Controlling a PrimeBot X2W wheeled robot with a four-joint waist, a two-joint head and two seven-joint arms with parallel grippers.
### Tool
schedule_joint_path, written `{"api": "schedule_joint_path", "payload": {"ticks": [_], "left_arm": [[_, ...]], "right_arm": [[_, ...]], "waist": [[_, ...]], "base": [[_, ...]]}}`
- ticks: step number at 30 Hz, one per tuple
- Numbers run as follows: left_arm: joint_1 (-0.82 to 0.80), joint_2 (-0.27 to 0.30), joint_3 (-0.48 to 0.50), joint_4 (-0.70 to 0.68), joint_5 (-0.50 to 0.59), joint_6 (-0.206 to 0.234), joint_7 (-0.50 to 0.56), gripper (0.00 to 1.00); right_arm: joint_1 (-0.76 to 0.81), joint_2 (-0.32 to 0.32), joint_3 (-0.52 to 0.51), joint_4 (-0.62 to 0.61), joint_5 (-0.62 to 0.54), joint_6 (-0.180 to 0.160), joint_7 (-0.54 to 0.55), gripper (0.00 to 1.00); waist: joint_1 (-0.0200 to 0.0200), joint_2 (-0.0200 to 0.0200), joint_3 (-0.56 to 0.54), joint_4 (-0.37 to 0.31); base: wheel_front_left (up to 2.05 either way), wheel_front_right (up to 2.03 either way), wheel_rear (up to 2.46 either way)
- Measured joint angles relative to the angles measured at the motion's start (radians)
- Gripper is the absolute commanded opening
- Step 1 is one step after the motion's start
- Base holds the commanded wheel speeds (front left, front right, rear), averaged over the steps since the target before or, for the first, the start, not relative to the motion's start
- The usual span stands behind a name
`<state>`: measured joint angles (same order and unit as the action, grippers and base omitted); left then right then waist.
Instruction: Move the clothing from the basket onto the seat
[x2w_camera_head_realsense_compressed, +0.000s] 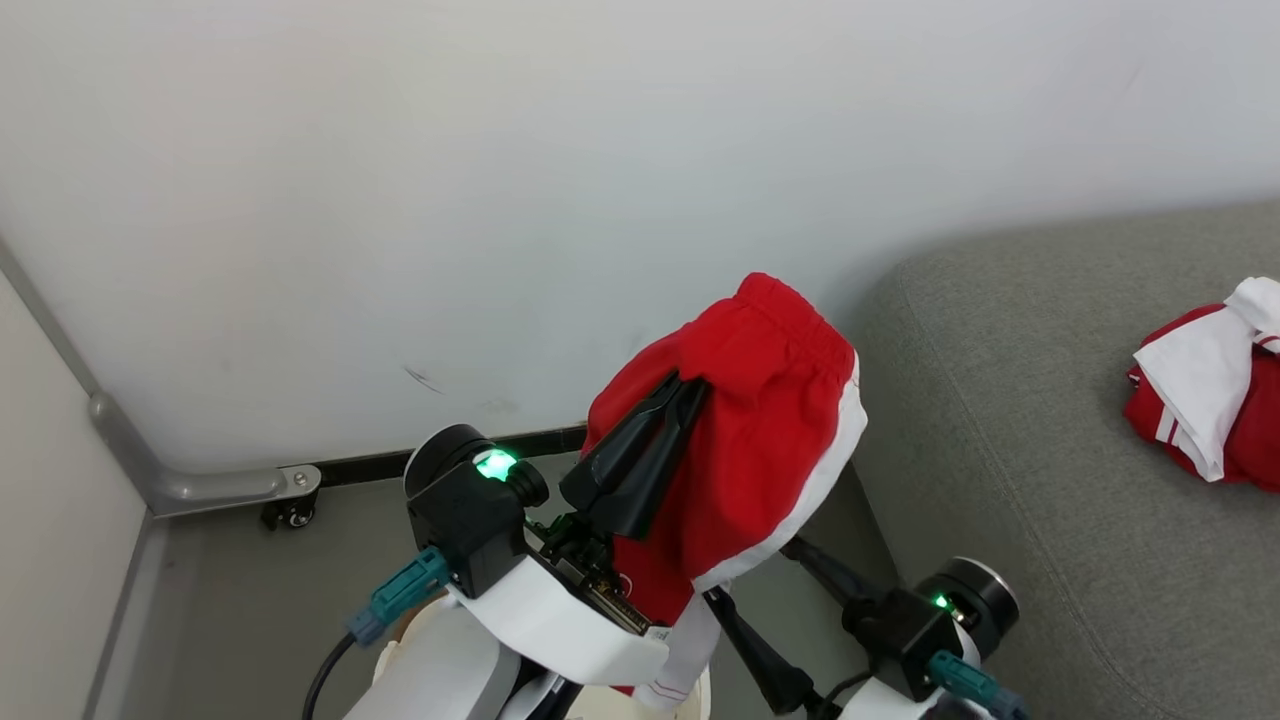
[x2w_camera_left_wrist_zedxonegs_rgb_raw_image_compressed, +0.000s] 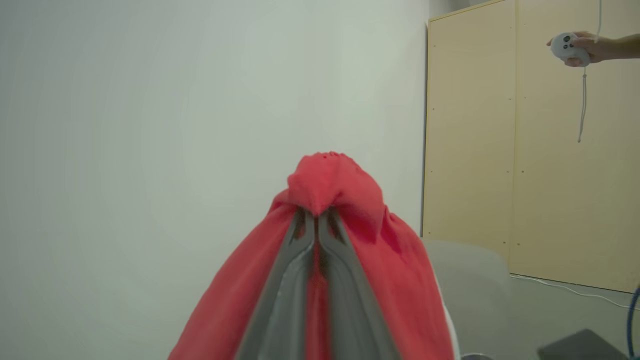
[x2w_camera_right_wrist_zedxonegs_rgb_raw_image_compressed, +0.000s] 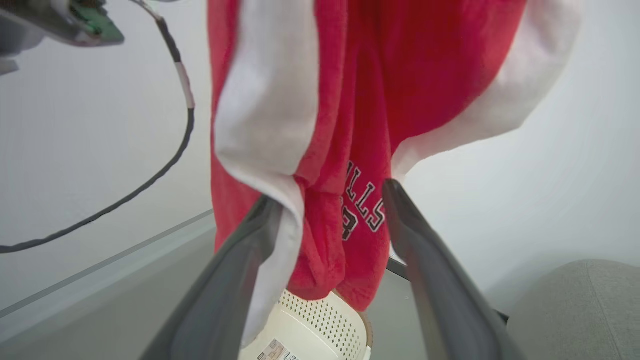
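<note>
- Red shorts (x2w_camera_head_realsense_compressed: 760, 420) with white trim are hanging from the left end effector (x2w_camera_left_wrist_zedxonegs_rgb_raw_image_compressed: 316, 216), which is pinching them below the waistband, fully shut, and holding the cloth up in the air.
- Their long axis is running straight down from that grip, and the lower folds are dangling between the fingers of the right end effector (x2w_camera_right_wrist_zedxonegs_rgb_raw_image_compressed: 331, 192), which is standing wide open and gripping nothing.
- The seat (x2w_camera_head_realsense_compressed: 1000, 400) is lying to the right of both end effectors and lower than the held cloth. The right one is nearer to it, but the left one is carrying the load, so the coming move is probably turning on the right one closing on the shorts before the left one lets go.
- A second garment (x2w_camera_head_realsense_compressed: 1210, 390) is resting further right on the seat.
- The basket (x2w_camera_right_wrist_zedxonegs_rgb_raw_image_compressed: 320, 320) is sitting directly below the shorts.
- Cloth and arms are hiding most of the basket, so I cannot tell whether more clothing is waiting inside. It is also unclear whether the right fingers are touching the fabric.
</note>
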<state>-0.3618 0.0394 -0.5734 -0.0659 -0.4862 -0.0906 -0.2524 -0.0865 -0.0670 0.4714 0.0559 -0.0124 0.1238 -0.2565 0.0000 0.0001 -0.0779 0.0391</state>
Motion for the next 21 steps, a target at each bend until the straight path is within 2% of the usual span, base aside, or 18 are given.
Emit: {"api": "schedule_joint_path", "payload": {"ticks": [7,21], "left_arm": [[-0.001,0.001,-0.031,-0.005,-0.016,0.000,0.000,0.00],[-0.025,0.002,-0.113,-0.012,-0.033,0.000,0.000,0.00]], "right_arm": [[-0.049,0.002,-0.009,0.034,-0.007,0.000,0.000,1.00],[-0.148,0.004,0.055,0.151,-0.009,0.000,0.000,1.00]], "waist": [[0.0000,0.0000,0.002,0.012],[0.0000,0.0000,0.002,0.042]], "base": [[0.00,0.00,0.00],[0.00,0.00,0.00]]}}
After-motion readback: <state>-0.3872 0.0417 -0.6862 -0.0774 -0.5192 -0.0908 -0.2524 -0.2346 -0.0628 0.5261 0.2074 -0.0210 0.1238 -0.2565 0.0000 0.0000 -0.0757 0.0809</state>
